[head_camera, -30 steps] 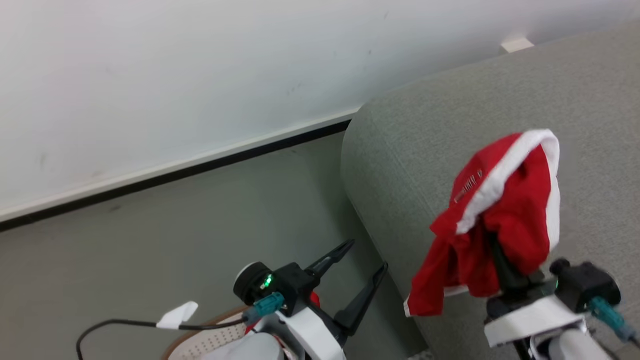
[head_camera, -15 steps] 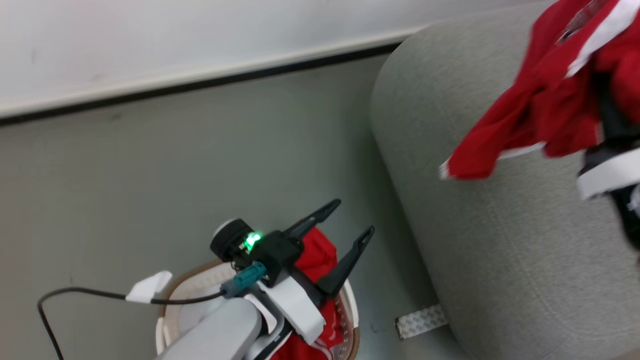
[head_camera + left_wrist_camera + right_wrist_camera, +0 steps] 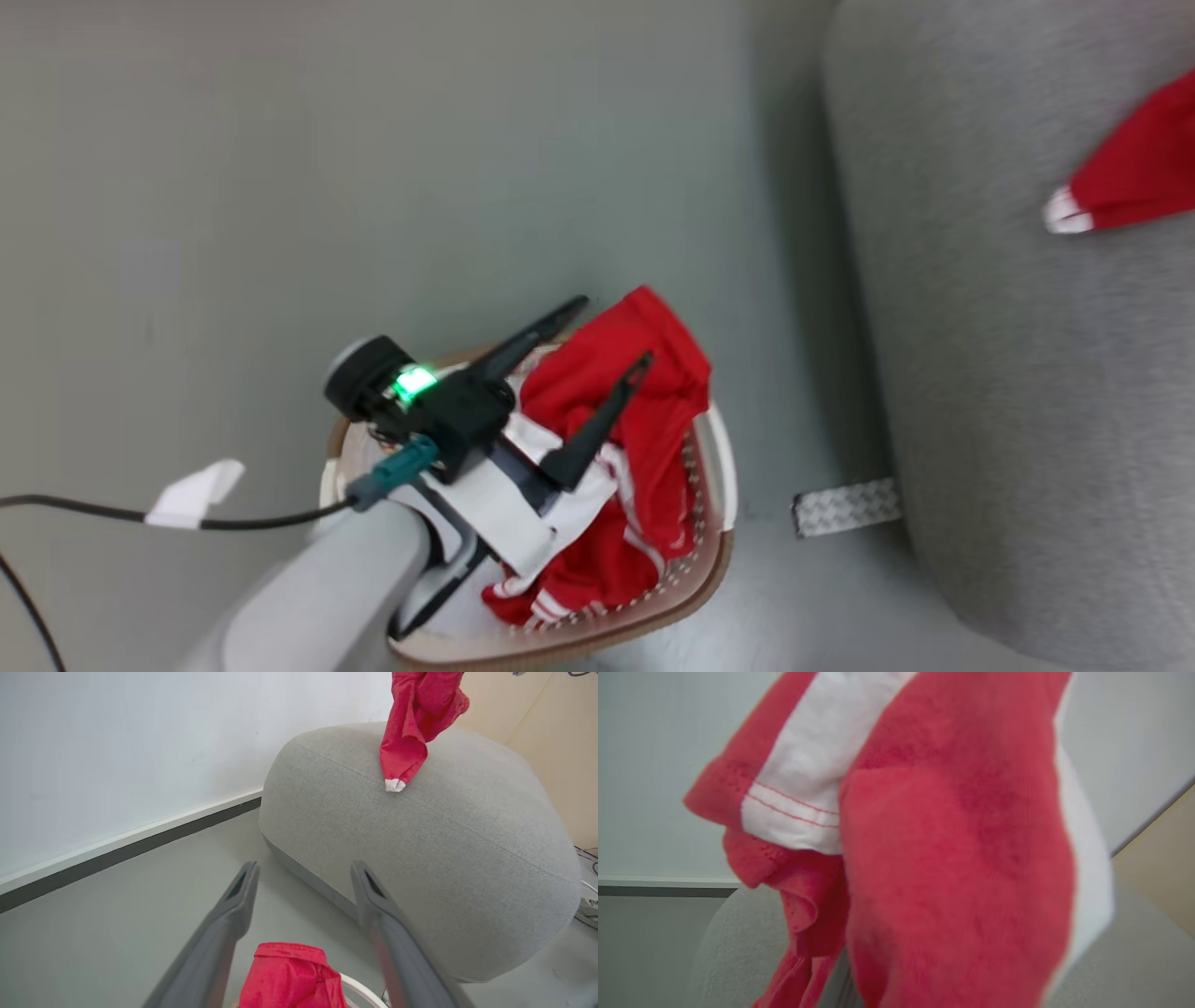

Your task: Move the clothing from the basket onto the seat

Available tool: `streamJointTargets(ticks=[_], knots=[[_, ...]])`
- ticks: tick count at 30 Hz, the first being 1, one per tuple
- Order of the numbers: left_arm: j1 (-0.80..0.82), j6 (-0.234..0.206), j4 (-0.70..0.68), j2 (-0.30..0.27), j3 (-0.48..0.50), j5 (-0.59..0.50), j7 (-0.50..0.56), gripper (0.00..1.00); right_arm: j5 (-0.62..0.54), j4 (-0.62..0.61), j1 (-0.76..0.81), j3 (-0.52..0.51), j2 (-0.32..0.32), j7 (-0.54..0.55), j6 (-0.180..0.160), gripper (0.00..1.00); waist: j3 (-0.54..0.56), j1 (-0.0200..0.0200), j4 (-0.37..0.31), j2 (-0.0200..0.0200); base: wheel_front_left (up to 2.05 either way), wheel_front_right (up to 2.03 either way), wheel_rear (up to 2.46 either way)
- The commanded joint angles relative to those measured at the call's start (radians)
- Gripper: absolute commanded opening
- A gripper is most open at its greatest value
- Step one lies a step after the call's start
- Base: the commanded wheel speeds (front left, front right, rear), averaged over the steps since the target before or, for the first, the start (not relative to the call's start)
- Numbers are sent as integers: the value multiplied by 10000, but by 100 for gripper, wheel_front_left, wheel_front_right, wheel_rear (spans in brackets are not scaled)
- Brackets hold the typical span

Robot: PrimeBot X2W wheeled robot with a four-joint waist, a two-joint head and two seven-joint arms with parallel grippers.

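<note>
Head view, from the left: a black cable with a white tag (image 3: pixel 196 481) trails over the grey floor (image 3: pixel 373 187) toward the left arm. The left claw (image 3: pixel 615 329) hangs above the oval cream-white perforated plastic basket with a brown rim (image 3: pixel 711 560), fingers spread wide and holding nothing. A heap of soft red-and-white striped clothing (image 3: pixel 644 439) fills the basket, directly under and between those fingers. Its long axis runs roughly along the way they point, from the near rim to the far one, where a red fold rises over the edge. In the left wrist view that fold (image 3: pixel 289 975) sits low between the parted fingers of the left claw (image 3: pixel 304 865).

Right of the basket, a strip of silver patterned tape (image 3: pixel 845 507) lies on the floor beside the large grey woven-fabric seat with rounded edges (image 3: pixel 1008 373).

Furthest right, a red garment with a white cuff (image 3: pixel 1130 177) hangs above the seat, its lowest tip close to or touching the cushion top; I cannot tell which. The right claw is pressed together, and cloth drapes right across its wrist view (image 3: pixel 948 858), so I judge it is pinching this garment.

The left arm is much the nearer to the heap, so a straight descent should reach it. The held garment needs only lowering and release onto the seat.
</note>
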State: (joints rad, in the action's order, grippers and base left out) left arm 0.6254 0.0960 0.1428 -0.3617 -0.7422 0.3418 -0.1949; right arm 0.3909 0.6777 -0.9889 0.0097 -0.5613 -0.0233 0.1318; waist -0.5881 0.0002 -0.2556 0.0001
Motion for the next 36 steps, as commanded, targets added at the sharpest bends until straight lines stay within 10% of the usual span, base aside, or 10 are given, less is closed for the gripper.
streamJointTargets(ticks=[1, 14, 17, 19, 36], knots=[[102, -12, -65, -77, 50, 55, -11, 100, -188, 139, -136, -67, -131, 60, -21, 0, -518, -2, 368, -1, 0, 0, 0], [47, -189, -166, -385, 222, 240, -84, 100, -1303, 2915, -614, 467, -594, 2297, -22, 1, -846, -2, 533, -1, 0, 0, 0], [-24, -221, -72, -342, 201, 239, -117, 100, -1313, 2998, -653, 502, -527, 2251, -22, 41, -703, -2, 510, -1, 0, 0, 0], [-75, -243, -13, -319, 188, 251, -155, 100, -1352, 3044, -653, 545, -462, 2253, -22, 100, -563, -2, 474, -1, 0, 0, 0], [-1395, -717, 1230, 195, 703, 1029, -656, 100, -879, 1225, 677, 2710, -1038, 2971, -22, 100, 3394, -2, 494, -1, 0, 0, 0]])
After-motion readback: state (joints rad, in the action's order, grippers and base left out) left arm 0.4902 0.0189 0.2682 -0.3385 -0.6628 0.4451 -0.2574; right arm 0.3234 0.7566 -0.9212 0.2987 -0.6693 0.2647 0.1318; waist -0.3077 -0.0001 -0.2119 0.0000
